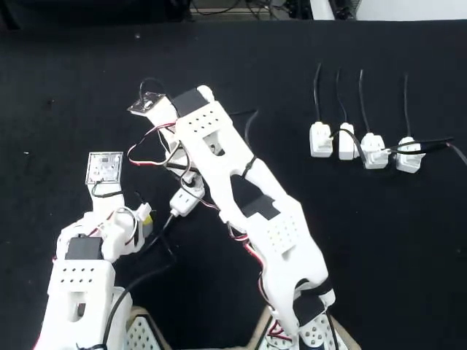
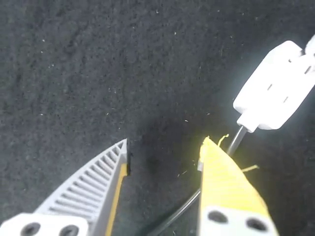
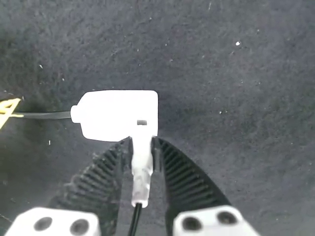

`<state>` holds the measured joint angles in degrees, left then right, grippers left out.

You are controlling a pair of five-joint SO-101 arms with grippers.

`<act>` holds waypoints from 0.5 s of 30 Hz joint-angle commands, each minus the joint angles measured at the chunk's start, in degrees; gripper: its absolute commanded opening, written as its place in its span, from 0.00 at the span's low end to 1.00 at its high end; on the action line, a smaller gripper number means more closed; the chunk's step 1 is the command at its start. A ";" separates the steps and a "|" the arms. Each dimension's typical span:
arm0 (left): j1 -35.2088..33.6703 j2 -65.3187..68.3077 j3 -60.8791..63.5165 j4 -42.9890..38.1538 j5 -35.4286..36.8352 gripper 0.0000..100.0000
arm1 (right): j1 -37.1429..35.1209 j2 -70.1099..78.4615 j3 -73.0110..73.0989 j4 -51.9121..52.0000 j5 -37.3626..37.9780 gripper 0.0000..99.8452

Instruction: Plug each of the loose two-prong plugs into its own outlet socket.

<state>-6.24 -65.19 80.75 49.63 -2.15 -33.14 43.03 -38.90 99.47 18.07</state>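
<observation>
Black cloth (image 1: 58, 87) covers the table. At the left, the left gripper (image 2: 165, 145) stands partly open just beside a white socket (image 2: 275, 91), whose cord (image 2: 236, 140) passes the yellow finger. The right gripper (image 3: 142, 145) is clamped on a white plug (image 3: 141, 172) seated in that socket. Well apart to the right, four more sockets (image 1: 374, 151) with cords sit in a row

I see a black cloth-covered table (image 1: 379, 248). Four white sockets (image 1: 374, 151) with black cords lie in a row on its right side, and a fifth socket (image 1: 186, 198) lies near the middle.
</observation>
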 commanded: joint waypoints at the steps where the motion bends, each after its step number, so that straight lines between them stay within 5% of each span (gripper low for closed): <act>1: -0.57 -0.70 -0.84 0.18 -0.62 0.23 | -1.14 0.13 0.57 1.76 -0.53 0.01; 15: -0.57 -0.70 -0.84 0.18 -0.62 0.23 | 0.09 -0.31 0.48 1.76 -7.12 0.01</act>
<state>-6.24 -65.19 80.75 49.63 -2.15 -33.14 43.03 -38.64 99.47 13.14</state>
